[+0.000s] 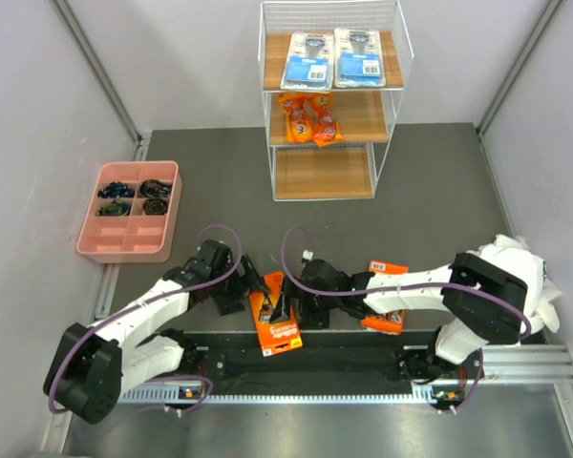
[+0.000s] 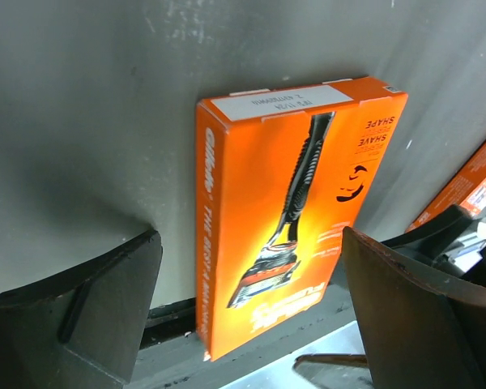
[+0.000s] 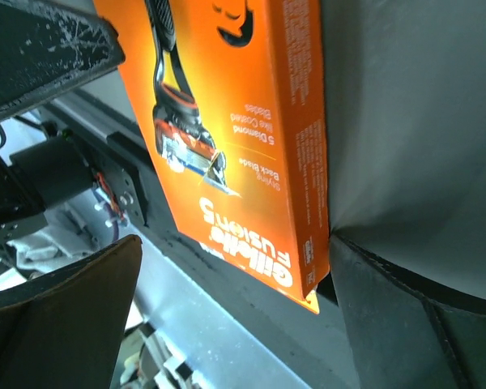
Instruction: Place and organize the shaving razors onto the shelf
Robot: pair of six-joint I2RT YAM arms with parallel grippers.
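Both sets of jaws were noted spread wide; left gripper and right gripper were positioned about the long orange-black box, ungrasped, on the table.

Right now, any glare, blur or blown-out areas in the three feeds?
Top external: even light, sharp, no glare on the shelf. Left wrist: orange box crisp, print legible, its own fingers dark and soft. Right wrist: box print readable, lower left background washed out, fingers blurred.

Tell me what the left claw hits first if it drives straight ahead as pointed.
Probably the orange cardboard razor box, lying flat on the grey table right ahead of the open left claw; depth unclear.
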